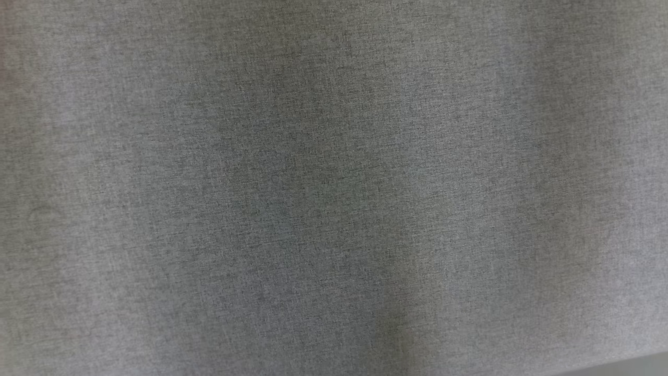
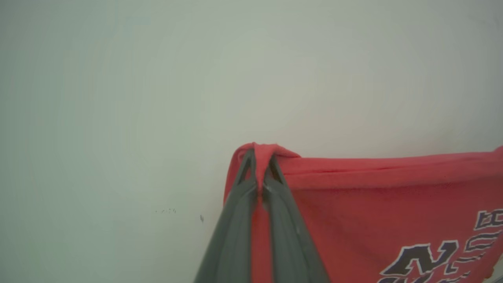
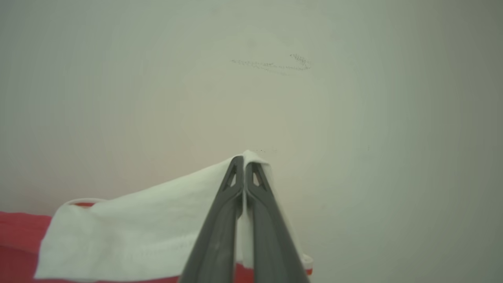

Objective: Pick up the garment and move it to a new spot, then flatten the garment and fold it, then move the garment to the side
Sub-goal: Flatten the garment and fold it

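Pale surface (image 2: 118, 98) behind red garment (image 2: 373, 184)

Grey cloth (image 1: 334, 156): woven, heathered, fine crossing threads; lying flat, no folds seen.
Shading on cloth: soft darker bands running top to bottom, darkest near the middle, paler toward both sides.
Pale strip (image 1: 631, 364): smooth, lighter grey wedge at lower right corner of head view, past the cloth's slanted edge.
Pale surface (image 2: 118, 98): off-white, faintly green, matt, plain.
Specks (image 2: 167, 211): tiny dark row, left wrist view.
Dark mark (image 2: 201, 218): small, just beside the specks.
Dotted smudge (image 3: 271, 65): thin dark curved trail, upper middle of right wrist view, on the pale surface.
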You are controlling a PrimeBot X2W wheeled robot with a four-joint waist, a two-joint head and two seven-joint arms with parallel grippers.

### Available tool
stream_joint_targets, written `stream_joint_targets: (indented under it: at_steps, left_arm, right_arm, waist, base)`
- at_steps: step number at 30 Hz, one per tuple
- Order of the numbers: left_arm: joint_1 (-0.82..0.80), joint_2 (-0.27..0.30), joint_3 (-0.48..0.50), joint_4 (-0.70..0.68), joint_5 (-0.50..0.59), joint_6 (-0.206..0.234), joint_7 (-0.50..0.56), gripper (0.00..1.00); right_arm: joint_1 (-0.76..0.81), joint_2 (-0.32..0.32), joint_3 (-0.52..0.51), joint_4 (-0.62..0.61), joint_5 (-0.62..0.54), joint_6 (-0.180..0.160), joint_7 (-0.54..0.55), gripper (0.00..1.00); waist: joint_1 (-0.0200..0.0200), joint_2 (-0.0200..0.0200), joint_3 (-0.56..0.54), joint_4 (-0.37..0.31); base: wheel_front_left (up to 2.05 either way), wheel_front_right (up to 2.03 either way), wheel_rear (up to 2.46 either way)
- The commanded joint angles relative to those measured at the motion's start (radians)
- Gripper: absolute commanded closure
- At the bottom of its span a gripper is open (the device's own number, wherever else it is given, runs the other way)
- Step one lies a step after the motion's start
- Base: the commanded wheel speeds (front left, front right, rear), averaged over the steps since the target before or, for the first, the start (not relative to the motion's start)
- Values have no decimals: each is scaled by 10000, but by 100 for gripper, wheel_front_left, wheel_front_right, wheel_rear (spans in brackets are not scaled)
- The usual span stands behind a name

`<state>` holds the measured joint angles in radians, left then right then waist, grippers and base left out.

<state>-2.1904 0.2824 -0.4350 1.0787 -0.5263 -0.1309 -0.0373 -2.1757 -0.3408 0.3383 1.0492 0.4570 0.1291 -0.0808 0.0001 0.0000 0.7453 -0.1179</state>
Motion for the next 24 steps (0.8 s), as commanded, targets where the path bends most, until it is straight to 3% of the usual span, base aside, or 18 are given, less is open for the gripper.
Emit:
stream_joint_targets:
  at_steps: [1, 16, 24]
  left_arm:
    - [-68, 25, -47, 47, -31, 14, -100, 100]
    - [393, -94, -878, 369, -773, 14, -820, 100]
    - [2736, 440, -1401, -409, -1961, 14, -1278, 100]
  right_arm:
    - [-135, 13, 54, 69, 87, 25, -79, 100]
    - [460, 148, 990, 597, 976, 25, -677, 100]
    - [2845, 37, 2028, -662, 2373, 25, -1049, 100]
  waist:
    - [-1, 0, 15, -26]
    - [-1, 0, 42, -124]
    - [-1, 0, -903, -333]
  base:
    - [0, 0, 0]
    - [0, 0, 0]
    - [0, 0, 0]
